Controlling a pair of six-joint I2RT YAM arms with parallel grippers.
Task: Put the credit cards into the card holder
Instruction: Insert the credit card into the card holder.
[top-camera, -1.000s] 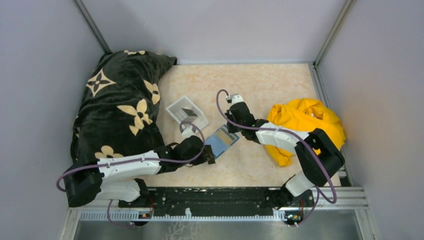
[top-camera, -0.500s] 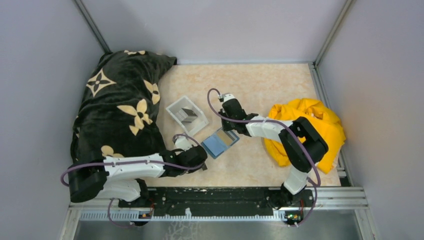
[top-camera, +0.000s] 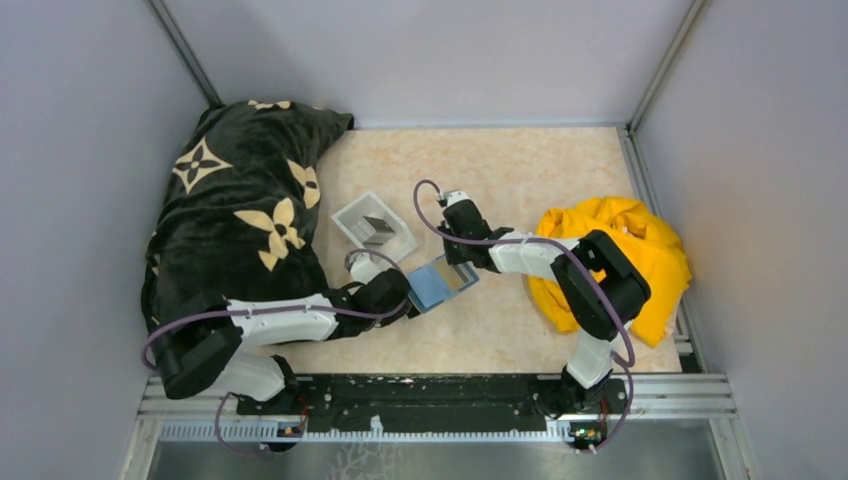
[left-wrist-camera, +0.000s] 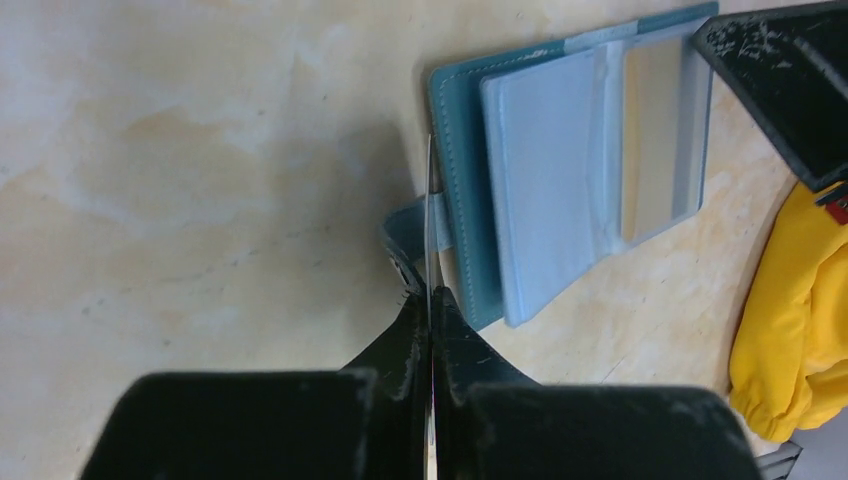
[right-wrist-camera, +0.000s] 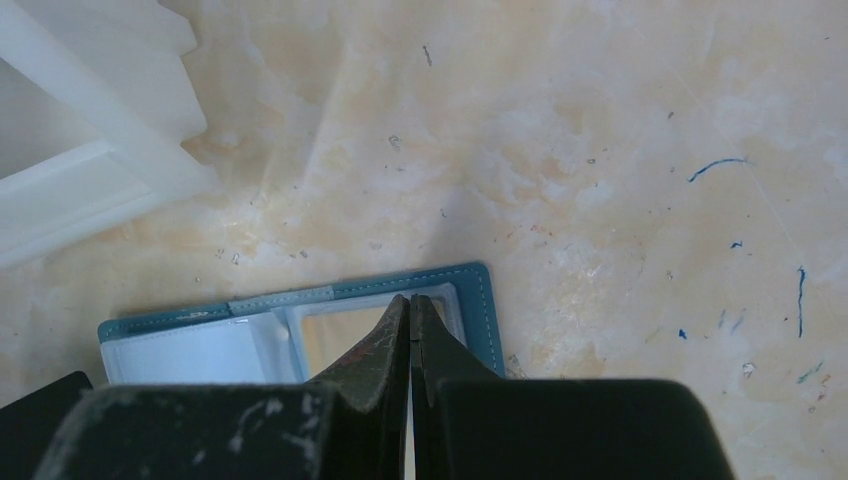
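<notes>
Grey walls box in a marbled beige worktop (top-camera: 560, 180), with a dark flowered blanket (top-camera: 240, 210) heaped on its left and a yellow cloth (top-camera: 615, 250) on its right. From above, we see the holder (top-camera: 440, 283) lying open near the middle, just in front of a clear tray (top-camera: 352, 214) that has a grey card (top-camera: 378, 226) in it. The left end effector (top-camera: 408, 303) sits at the holder's near-left edge and the right end effector (top-camera: 462, 262) at its far-right edge, so both arms meet over it. At the left wrist, we find the left end effector (left-wrist-camera: 430, 300) clamped on a held card (left-wrist-camera: 430, 215) turned edge-on, so it shows only as a thin line. Its long axis runs along the holder's (left-wrist-camera: 560, 170) teal outer edge, and we cannot tell whether the two touch. All the pale pockets lie to the right of that line, with the right end effector (left-wrist-camera: 780, 80) beyond them. At the right wrist, the right end effector (right-wrist-camera: 411, 305) has its fingers together with nothing between them, tips down on the holder (right-wrist-camera: 200, 355) beside a clear window pocket. We judge it is pinning the holder flat. We think the left arm, being the one with the card, must carry it sideways over the pockets and lean it flat. The pocket mouths we cannot make out.
</notes>
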